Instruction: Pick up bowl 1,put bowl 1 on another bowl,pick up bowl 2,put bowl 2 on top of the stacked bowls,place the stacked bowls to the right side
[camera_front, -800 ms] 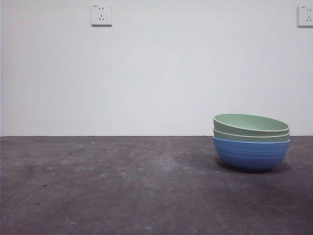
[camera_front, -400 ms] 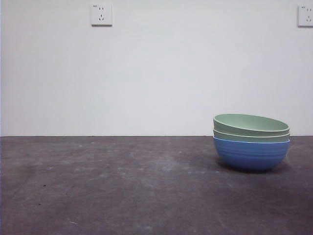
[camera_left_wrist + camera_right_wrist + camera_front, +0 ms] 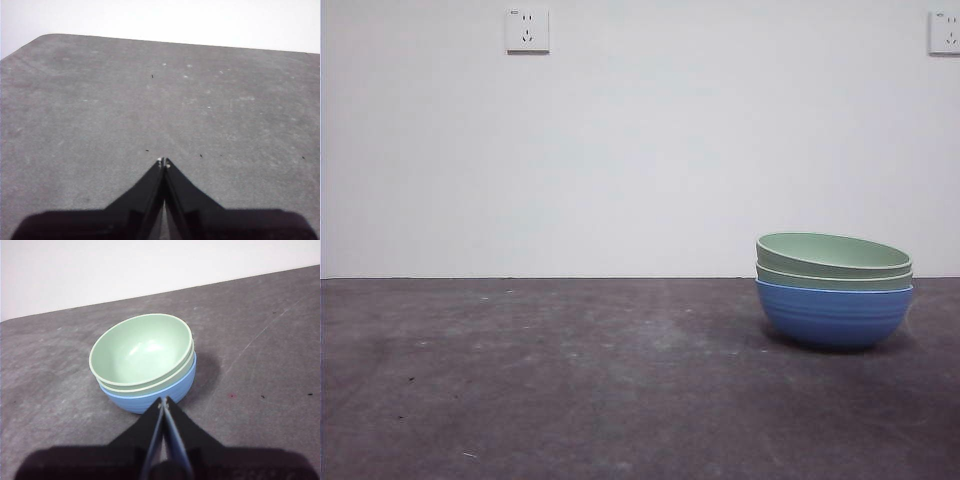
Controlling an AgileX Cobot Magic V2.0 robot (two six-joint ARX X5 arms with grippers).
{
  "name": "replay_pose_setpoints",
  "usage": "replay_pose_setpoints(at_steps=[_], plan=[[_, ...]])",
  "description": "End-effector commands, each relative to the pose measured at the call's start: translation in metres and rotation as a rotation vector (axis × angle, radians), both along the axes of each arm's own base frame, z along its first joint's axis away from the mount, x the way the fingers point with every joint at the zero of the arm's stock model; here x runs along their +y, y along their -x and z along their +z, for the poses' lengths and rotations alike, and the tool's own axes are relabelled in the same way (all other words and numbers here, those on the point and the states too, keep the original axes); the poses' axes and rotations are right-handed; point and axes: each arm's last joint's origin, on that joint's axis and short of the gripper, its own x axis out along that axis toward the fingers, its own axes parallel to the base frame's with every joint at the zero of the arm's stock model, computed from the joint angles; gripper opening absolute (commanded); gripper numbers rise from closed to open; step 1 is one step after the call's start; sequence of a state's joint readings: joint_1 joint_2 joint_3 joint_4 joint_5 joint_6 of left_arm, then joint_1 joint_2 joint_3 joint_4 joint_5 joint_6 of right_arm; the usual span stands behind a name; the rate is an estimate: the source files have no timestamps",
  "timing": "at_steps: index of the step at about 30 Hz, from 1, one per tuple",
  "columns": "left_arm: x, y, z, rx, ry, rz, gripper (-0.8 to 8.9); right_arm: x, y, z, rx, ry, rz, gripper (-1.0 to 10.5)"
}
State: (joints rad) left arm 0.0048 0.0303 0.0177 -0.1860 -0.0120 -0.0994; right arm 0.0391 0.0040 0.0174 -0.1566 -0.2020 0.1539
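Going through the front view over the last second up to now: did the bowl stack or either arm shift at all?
Nothing visibly changed. The stacked bowls sit in the same spot on the right of the table, blue bowl at the bottom, top green bowl slightly tilted. No arm enters the front view. Now the left gripper and right gripper are shut, holding nothing.

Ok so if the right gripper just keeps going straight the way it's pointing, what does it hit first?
Most likely the stacked bowls: the right gripper, jaws shut, points at the blue bowl at the bottom. Depth is unclear, so it might meet the table just short of it.
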Motion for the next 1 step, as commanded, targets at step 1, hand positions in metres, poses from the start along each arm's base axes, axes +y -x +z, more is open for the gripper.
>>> replay_pose_setpoints(at_steps=[1], plan=[[0.0003,-0.0004,-0.0043,0.009,0.009,0.001,-0.03,0.0001,-0.0003,-0.0046,0.019,-0.009,0.000,0.0]])
